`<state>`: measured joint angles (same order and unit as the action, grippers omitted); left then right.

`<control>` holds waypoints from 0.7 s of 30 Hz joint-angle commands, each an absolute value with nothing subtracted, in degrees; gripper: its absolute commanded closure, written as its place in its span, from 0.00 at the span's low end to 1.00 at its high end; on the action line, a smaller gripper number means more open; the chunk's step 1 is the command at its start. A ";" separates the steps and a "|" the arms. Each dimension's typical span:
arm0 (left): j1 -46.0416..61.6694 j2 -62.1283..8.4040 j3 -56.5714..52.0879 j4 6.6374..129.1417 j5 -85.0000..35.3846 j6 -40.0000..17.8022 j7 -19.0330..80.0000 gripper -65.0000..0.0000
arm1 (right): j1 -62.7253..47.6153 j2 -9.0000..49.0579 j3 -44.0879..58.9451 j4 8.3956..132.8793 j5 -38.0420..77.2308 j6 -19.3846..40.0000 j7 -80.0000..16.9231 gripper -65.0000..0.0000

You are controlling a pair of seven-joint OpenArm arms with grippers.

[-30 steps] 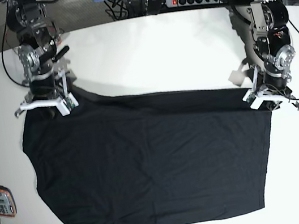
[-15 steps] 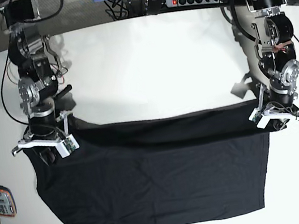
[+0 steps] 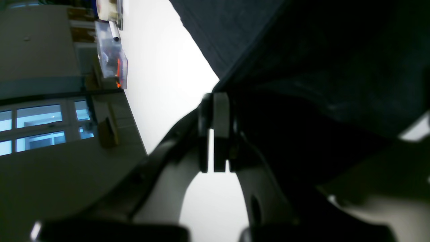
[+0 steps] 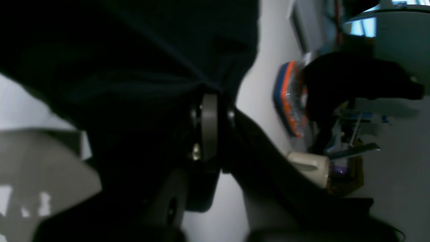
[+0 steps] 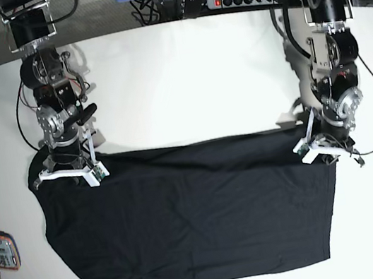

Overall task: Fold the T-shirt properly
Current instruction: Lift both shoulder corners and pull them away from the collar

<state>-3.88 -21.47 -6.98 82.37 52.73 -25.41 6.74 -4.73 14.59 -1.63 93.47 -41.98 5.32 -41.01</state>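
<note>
Black T-shirt [image 5: 192, 217] lies spread on white counter [image 5: 183, 75], far edge lifted. Left gripper [image 5: 322, 147] pinches its far edge at one corner; right gripper [image 5: 71, 174] pinches the edge at the other.

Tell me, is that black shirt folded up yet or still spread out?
Mostly spread. The T-shirt lies flat on the table; only its far edge is doubled over.

Two black-and-silver jointed arms w/ round motor housings, black cables looping alongside; left gripper [image 5: 323, 148] & right gripper [image 5: 69, 175] have black fingers.
</note>
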 commanded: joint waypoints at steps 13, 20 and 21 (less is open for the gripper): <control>-12.09 -22.29 -7.16 75.47 52.88 -24.04 6.29 1.00 | 8.13 15.08 -5.41 83.12 -42.51 4.53 -40.31 1.00; -14.73 -22.29 -7.16 74.59 52.88 -24.04 6.29 1.00 | 8.92 15.08 -5.41 77.14 -42.51 4.53 -40.31 1.00; -15.34 -22.29 -7.16 74.51 52.88 -24.04 6.29 1.00 | 8.92 15.08 -5.41 76.53 -42.51 4.53 -40.31 1.00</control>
